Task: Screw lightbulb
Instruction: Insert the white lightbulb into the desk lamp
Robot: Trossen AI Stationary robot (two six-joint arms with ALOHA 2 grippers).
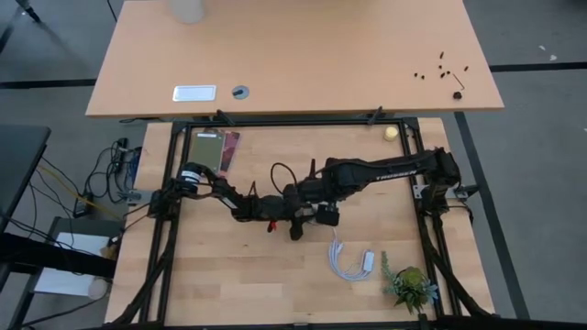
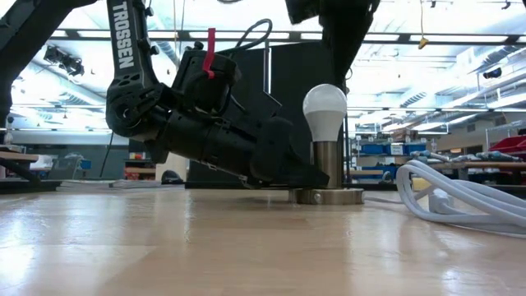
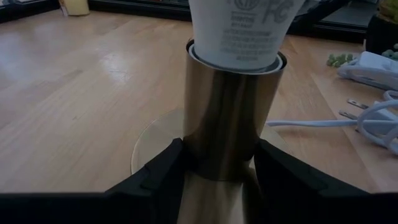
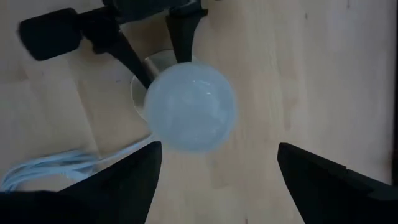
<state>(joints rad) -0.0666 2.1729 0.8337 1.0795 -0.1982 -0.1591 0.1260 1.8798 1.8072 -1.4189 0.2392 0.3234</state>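
The brass socket [image 3: 231, 118] is clamped low on the table [image 2: 164, 247] by the left gripper [image 3: 217, 165], the lightbulb [image 2: 325, 111] is seated upright in it, and the right gripper [image 4: 217, 165] is held spread wide above the bulb without touching it.

A coiled white cable [image 1: 349, 263] lies on the wooden bench [image 1: 229, 275] near a small green plant [image 1: 410, 286] at its corner.

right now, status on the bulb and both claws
Left claw clamped on brass socket stem. Right claw open, above lightbulb, not touching. Lightbulb seated upright in socket. White cable beside base, not in the way.
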